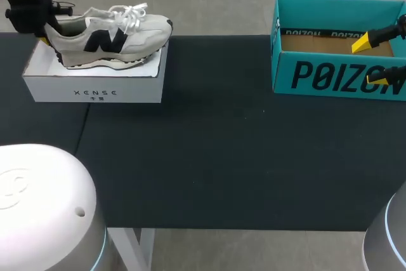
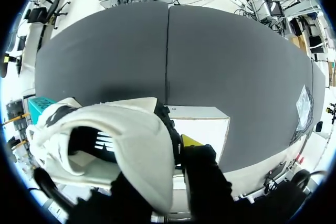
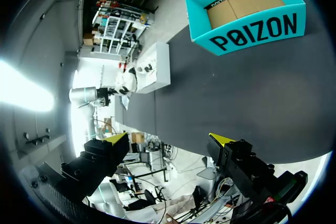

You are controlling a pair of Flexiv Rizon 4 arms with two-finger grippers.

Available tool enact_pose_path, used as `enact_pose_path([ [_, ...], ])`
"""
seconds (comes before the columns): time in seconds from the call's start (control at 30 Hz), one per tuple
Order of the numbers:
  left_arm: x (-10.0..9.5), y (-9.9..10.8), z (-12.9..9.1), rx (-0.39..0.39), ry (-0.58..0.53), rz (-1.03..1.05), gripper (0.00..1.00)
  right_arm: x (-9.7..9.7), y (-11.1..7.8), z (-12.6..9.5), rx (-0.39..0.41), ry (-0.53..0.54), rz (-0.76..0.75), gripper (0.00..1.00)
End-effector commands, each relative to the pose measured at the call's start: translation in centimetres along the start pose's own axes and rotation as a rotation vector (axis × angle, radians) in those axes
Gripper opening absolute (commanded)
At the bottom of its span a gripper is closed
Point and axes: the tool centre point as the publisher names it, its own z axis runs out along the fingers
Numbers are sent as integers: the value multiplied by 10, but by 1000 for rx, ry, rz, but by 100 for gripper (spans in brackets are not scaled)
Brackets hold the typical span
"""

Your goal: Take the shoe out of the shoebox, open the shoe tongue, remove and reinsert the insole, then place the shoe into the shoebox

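Observation:
A white sneaker [image 1: 108, 35] with a black side logo and white laces sits over the open white shoebox [image 1: 95, 87] at the table's far left, its toe past the box's right rim. My left gripper [image 1: 47, 36] is shut on the shoe's heel. In the left wrist view the heel collar of the sneaker [image 2: 115, 145] lies between the fingers of my left gripper [image 2: 176, 150], with one yellow tip showing outside it and the white shoebox [image 2: 202, 127] below. My right gripper [image 1: 371, 61] stands open at the teal box, holding nothing; the right wrist view shows my right gripper [image 3: 169, 140] spread wide.
An open teal box [image 1: 336, 74] with a brown cardboard floor stands at the far right, also visible as the teal box [image 3: 247, 9] ahead of my right gripper. Black table mat [image 1: 216, 157] spreads between the two boxes.

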Motion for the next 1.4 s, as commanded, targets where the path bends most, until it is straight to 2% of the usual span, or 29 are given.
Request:
enact_pose_path([
  [0.03, -31, -29, -4, 4, 42, 16, 0, 0, 0, 1, -2, -2, 2, 100],
  [0.33, -78, -77, -1, 25, 19, 39, 0, 0, 0, 1, -2, -2, 2, 100],
  [0.47, -109, -97, 4, 28, 45, 48, 0, 0, 0, 1, -2, -2, 2, 100],
  [0.63, -138, -114, 16, 41, 10, 34, 0, 0, 0, 1, -2, -2, 2, 100],
  [0.7, -151, -120, 23, 52, 33, 20, 0, 0, 0, 1, -2, -2, 2, 100],
  [0.8, -168, -126, 38, 72, 32, -12, 0, 0, 0, 1, -2, -2, 2, 100],
  [0.83, -174, -128, 43, 71, -3, -14, 0, 0, 0, 1, -2, -2, 2, 100],
  [0.97, -195, -135, 62, 113, 25, -20, 0, 0, 0, 1, -2, -2, 2, 100],
  [1.2, -203, -140, 94, 168, 83, -28, 0, 0, 0, 1, -2, -2, 2, 100],
  [1.27, -204, -140, 102, 144, 85, -1, 0, 0, 0, 1, -2, -2, 2, 100],
  [1.3, -205, -139, 106, 158, 101, 22, 0, 0, 0, 1, -2, -2, 2, 100],
  [1.37, -206, -136, 114, 118, 86, 92, 0, 0, 0, 1, -2, -2, 2, 100],
  [1.4, -207, -135, 119, 135, 105, 103, 0, 0, 0, 1, -2, -2, 2, 100],
])
